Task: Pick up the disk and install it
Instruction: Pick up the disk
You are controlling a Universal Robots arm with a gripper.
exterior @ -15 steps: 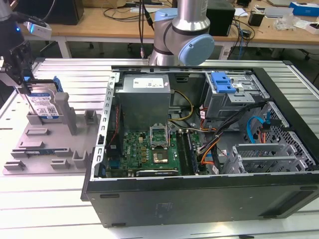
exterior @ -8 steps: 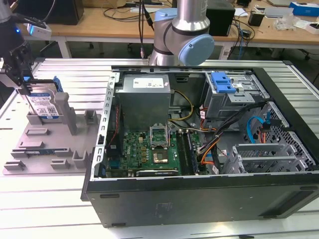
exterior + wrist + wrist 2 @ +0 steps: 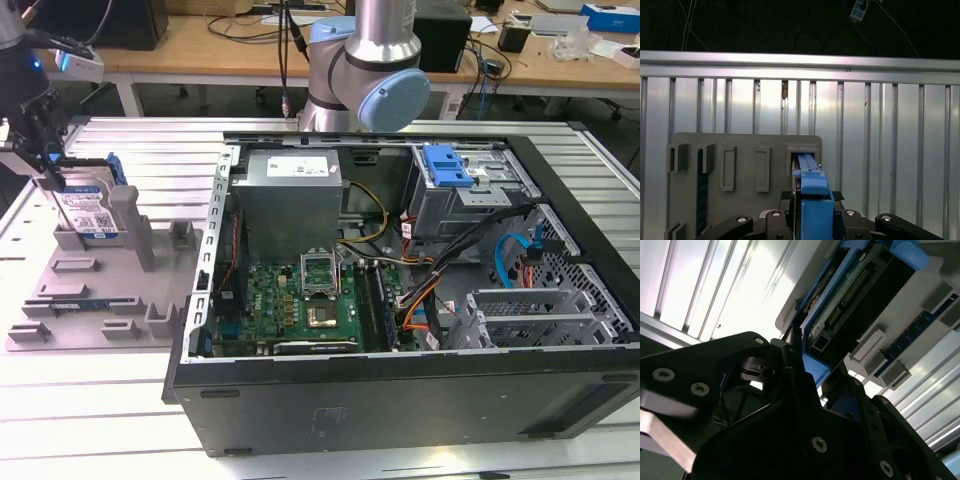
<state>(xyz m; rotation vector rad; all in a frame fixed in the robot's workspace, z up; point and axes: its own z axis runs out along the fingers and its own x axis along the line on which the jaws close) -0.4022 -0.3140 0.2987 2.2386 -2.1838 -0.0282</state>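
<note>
The disk (image 3: pixel 88 212), a silver drive with a white-and-blue label in a bright blue bracket, stands on edge in a slot of the grey fixture tray (image 3: pixel 100 290) at the exterior view's left. My gripper (image 3: pixel 52 180) comes down on its left end, with the fingers closed against both sides of the blue bracket. In the first wrist view the disk (image 3: pixel 812 175) runs from the tray's slot straight into the gripper (image 3: pixel 814 202). The second wrist view looks along the fingers (image 3: pixel 796 352) at the disk (image 3: pixel 855 295), its connector edge showing.
An open computer case (image 3: pixel 400 390) lies at the exterior view's right with motherboard, power supply and cables exposed. A blue latch (image 3: pixel 445 165) sits on a grey metal cage at its far side. The tray (image 3: pixel 747 145) has upright posts. The ribbed aluminium table (image 3: pixel 100 400) surrounds everything.
</note>
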